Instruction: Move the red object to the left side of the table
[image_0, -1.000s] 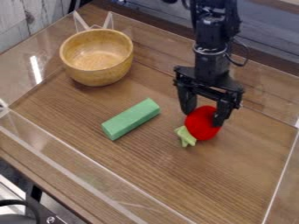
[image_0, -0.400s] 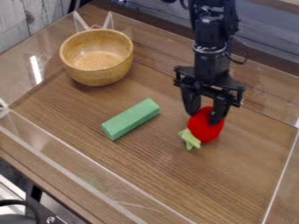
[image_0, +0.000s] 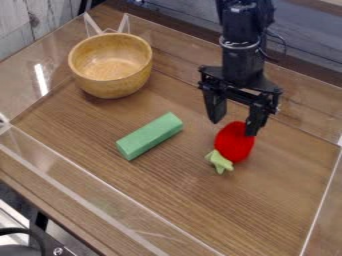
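Observation:
The red object (image_0: 235, 144), a rounded strawberry-like toy with a pale green leafy end at its lower left, lies on the brown wood-grain table (image_0: 160, 190) right of centre. My gripper (image_0: 238, 118) hangs just above it, pointing straight down. Its black fingers (image_0: 255, 115) are spread open, and the toy's top shows between and below the tips. The fingers do not clamp the toy, which rests on the tabletop.
A flat green rectangular block (image_0: 148, 135) lies left of the toy, near the table's middle. A round wooden bowl (image_0: 111, 64) stands at the back left. Low clear plastic walls (image_0: 80, 205) edge the table on all sides.
The gripper has lifted a little off the red toy, its fingers now above rather than around it. The toy stays in about the same spot on the table.

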